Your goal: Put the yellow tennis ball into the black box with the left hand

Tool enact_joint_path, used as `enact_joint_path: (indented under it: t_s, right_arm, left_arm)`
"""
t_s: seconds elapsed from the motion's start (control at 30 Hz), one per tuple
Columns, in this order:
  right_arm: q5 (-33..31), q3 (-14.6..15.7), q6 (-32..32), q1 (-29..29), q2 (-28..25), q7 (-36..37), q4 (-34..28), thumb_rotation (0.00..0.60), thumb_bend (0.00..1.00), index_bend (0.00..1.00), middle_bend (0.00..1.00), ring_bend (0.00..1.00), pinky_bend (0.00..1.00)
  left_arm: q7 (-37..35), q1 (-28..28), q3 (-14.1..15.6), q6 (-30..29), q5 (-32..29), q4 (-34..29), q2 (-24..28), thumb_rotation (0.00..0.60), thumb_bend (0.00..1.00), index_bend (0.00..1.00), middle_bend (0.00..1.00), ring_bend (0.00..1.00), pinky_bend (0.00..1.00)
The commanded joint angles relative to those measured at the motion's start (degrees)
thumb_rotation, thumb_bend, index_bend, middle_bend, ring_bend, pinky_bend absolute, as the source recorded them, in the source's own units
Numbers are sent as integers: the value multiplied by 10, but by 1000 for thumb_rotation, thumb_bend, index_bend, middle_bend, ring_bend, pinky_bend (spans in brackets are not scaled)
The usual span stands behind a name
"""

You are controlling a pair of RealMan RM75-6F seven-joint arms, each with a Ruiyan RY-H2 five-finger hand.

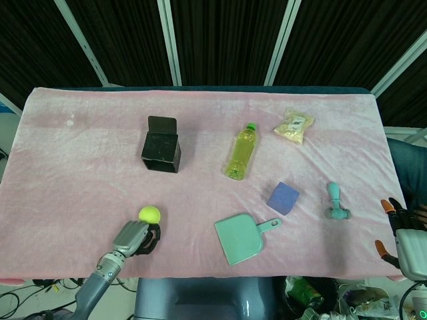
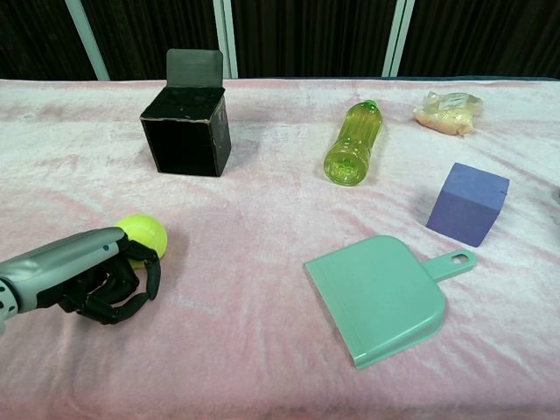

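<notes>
The yellow tennis ball (image 1: 149, 214) (image 2: 144, 234) lies on the pink cloth near the front left. My left hand (image 1: 133, 238) (image 2: 92, 276) sits right in front of it, fingers bent down and apart, holding nothing; its back hides the ball's lower edge in the chest view. The black box (image 1: 161, 152) (image 2: 186, 133) stands open-topped, flap up, well behind the ball. My right hand (image 1: 403, 237) hangs off the table's right edge with fingers spread and empty; only the head view shows it.
A green bottle (image 1: 241, 152) lies mid-table on its side. A teal dustpan (image 1: 239, 239) sits at front centre, a purple cube (image 1: 283, 197) and a teal-handled tool (image 1: 335, 202) to its right. A snack bag (image 1: 294, 125) is at the back right.
</notes>
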State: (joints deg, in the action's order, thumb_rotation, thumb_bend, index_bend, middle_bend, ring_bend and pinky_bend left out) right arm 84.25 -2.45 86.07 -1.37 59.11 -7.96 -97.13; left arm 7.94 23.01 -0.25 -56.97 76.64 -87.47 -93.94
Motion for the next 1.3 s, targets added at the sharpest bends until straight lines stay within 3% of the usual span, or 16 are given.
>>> enact_joint_path:
  t_s: [0.03,0.3,0.63,1.13,1.3]
  right_arm:
    - [-2,-1,0,0,1,0,0,600,241,103,57,164,323]
    - [-2,-2,0,1,1,0,-1,600,242,103,57,164,323]
    - [-7,-4,-2,1,4,-3,-2,600,244,103,57,164,323]
    - [-11,-6,-5,1,5,0,-3,600,245,103,57,164,324]
    - [-12,-7,-6,0,5,-1,-3,600,245,103,56,164,323]
  left_arm:
    - [0,6,-5,7,-7,8,1,600,691,870,889,792,960]
    - [-32,51,-36,56,-9,36,16,600,691,870,888,792,960]
    - [-94,106,-77,108,-19,121,6,600,691,870,888,791,960]
    - [-168,178,-88,143,8,323,-93,600,691,870,888,791,960]
    - [-201,198,-92,150,18,353,-110,600,691,870,887,791,960]
